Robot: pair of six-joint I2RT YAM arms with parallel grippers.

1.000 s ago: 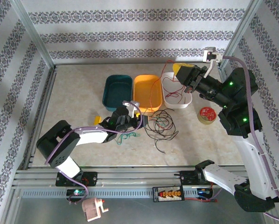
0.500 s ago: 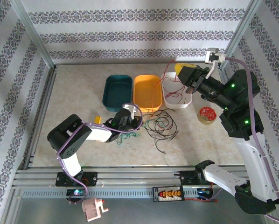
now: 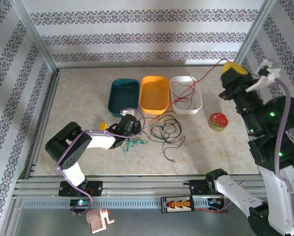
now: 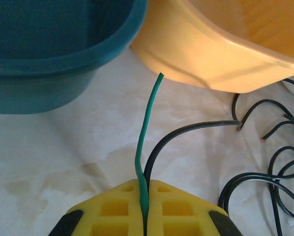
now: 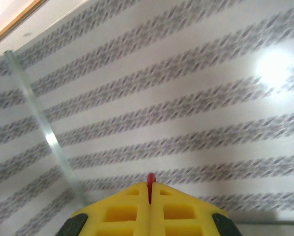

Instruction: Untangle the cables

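The cables lie mid-table: a black tangle point(image 3: 169, 132), a green strand point(image 3: 133, 143) and a red one point(image 3: 206, 73). Low on the table, my left gripper point(image 3: 131, 125) is shut on the green cable point(image 4: 148, 123), whose free end sticks up past the yellow fingertips point(image 4: 146, 183). A black cable point(image 4: 196, 129) is caught in that grip too. Raised at the far right, my right gripper point(image 3: 230, 70) is shut on the red cable, which stretches taut down into the white tray point(image 3: 198, 96). In the right wrist view the red tip point(image 5: 150, 178) pokes out between the closed jaws point(image 5: 150, 187).
A teal tray point(image 3: 123, 97) and an orange tray point(image 3: 154, 94) stand beside the white one at the back; both loom close ahead in the left wrist view point(image 4: 63, 59) point(image 4: 211, 54). A small red roll point(image 3: 217, 120) sits to the right. Metal frame rails border the table.
My left gripper has shut on the green cable. The right arm has swung right and up, drawing the red cable taut out of the white tray.
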